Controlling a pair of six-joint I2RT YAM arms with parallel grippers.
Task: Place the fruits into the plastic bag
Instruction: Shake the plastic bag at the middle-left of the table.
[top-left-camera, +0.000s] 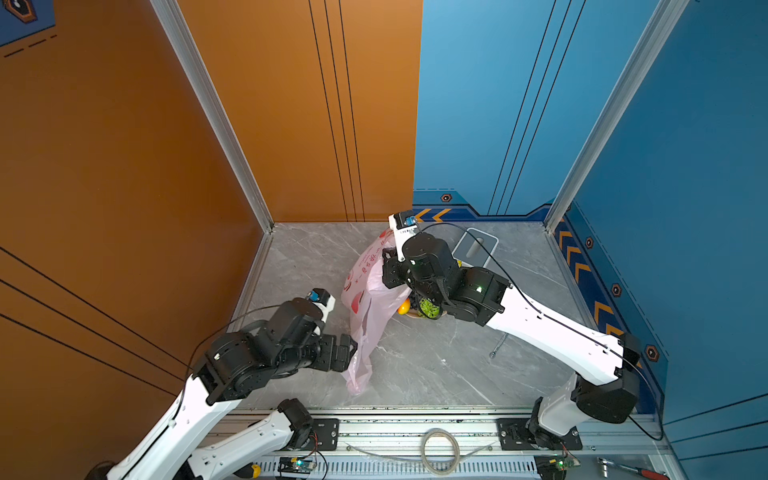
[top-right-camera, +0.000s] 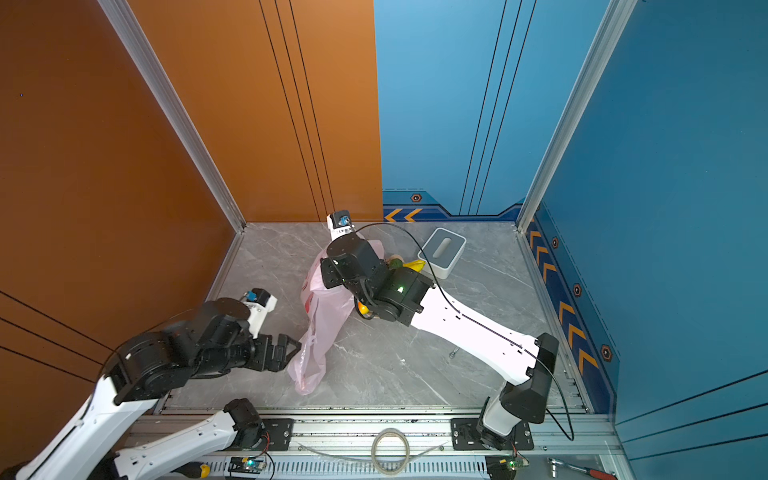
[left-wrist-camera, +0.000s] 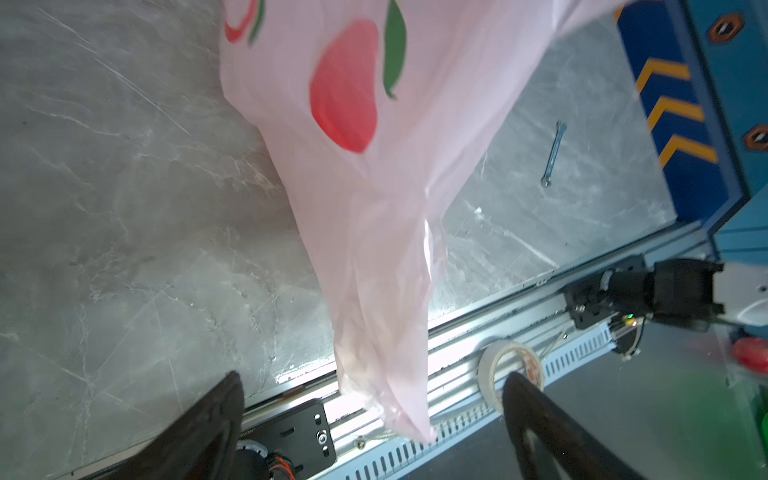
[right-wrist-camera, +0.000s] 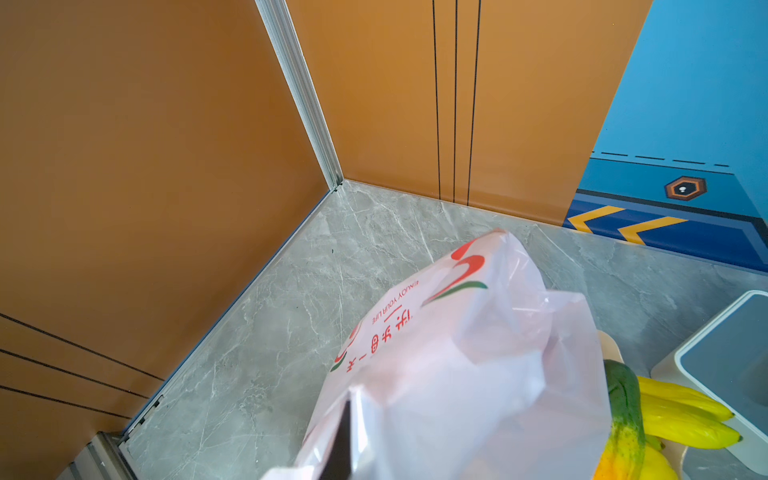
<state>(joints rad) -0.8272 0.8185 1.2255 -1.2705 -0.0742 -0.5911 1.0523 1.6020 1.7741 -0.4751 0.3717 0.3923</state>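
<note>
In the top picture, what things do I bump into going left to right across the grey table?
First the thin pale-pink plastic bag with red peach prints → green bumpy toy fruit → white-grey box with a slot on top.

Pale pink, see-through bag (left-wrist-camera: 374, 249), printed with red peach shapes, green leaves and red lettering. Bright yellow bananas (right-wrist-camera: 681, 411). Long fruit (right-wrist-camera: 623, 399) shading from green into orange-yellow. Lime-green bumpy fruit (top-left-camera: 429, 308). White box (top-right-camera: 442, 249) with grey top. Grey marbled table (top-left-camera: 436, 365). Orange wall (top-left-camera: 124, 166), blue wall (top-left-camera: 685, 145); yellow chevrons (right-wrist-camera: 594, 213) on a dark blue band (right-wrist-camera: 698, 249).
</note>
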